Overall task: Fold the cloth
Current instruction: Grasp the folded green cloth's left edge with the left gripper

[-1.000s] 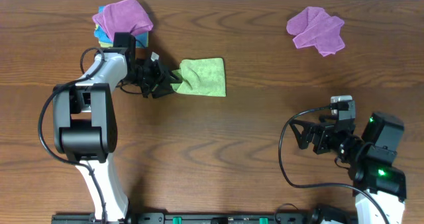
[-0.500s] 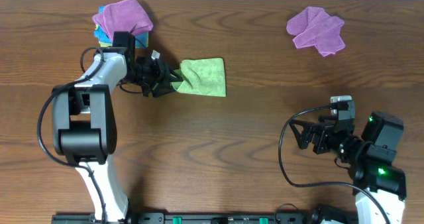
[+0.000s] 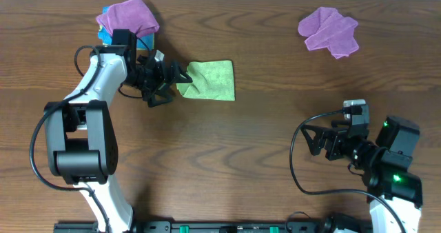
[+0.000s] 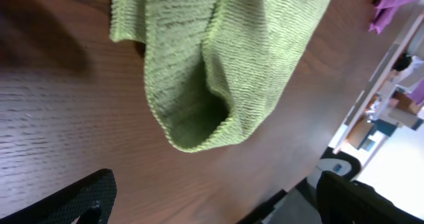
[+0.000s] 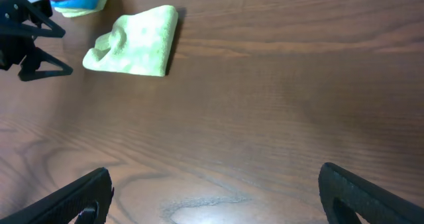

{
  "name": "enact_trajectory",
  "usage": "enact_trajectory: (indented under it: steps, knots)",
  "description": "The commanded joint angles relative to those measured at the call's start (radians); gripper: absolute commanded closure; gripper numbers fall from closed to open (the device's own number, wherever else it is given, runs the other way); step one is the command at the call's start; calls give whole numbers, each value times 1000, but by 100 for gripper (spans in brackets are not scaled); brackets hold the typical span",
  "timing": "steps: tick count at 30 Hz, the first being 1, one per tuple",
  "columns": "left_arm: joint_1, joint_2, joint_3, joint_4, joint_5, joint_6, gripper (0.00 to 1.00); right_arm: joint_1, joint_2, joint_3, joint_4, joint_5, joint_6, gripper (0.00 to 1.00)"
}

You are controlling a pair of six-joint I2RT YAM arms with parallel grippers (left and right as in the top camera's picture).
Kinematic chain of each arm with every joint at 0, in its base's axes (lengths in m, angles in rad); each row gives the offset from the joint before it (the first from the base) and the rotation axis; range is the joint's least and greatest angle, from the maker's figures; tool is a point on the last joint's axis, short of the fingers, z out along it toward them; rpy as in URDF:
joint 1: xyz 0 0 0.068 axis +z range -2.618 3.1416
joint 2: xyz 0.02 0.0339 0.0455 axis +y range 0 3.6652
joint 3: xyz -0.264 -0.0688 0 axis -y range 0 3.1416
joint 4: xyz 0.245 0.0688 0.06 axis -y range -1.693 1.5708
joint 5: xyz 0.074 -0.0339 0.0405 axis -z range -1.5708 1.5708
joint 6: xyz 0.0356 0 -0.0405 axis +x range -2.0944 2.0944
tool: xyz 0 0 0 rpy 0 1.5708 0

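Left gripper [image 3: 169,81] sits with its fingers [image 4: 73,196] spread wide and nothing between them. The lime-green microfibre cloth [image 3: 210,80] lies on the brown wooden table [image 3: 227,150] just beyond the fingertips, its bunched, doubled-over edge right in front of them. On the left wrist camera that rolled green fold fills the space ahead of the parted fingers; whether a tip touches it, I cannot tell. Back behind the left fingers, past the wrist, a crumpled purple cloth [image 3: 131,16] tops a small stack, with a blue cloth [image 3: 105,19] peeking out beneath. Over to the right gripper [image 3: 314,142]: its fingers [image 5: 69,197] are parted as well, holding nothing, wood grain showing between them. The green cloth is well apart from them, far ahead and off to their left in the wrist view. A second purple cloth [image 3: 329,29] lies rumpled well beyond the right fingers, near the table's far edge
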Motion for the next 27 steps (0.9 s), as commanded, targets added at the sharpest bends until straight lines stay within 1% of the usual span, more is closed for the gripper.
enact_trajectory:
  steps: [1,8,15,22,25,27]
  knots:
    - [-5,-5,-51,10,-38,17,2,-5,1,-5,-1,-11,11,1]
    - [-24,-5,-184,172,-33,-84,3,-5,1,-5,-1,-10,11,1]
    - [-51,-4,-232,323,-34,-175,3,-5,1,-5,-2,-11,11,1]
    - [-121,-3,-261,491,-134,-305,2,-5,1,-5,-2,-11,11,1]
    - [-159,-2,-261,514,-202,-346,2,-5,1,-5,-2,-10,11,1]
    - [-182,-2,-261,525,-245,-350,2,-5,1,-5,-2,-10,11,1]
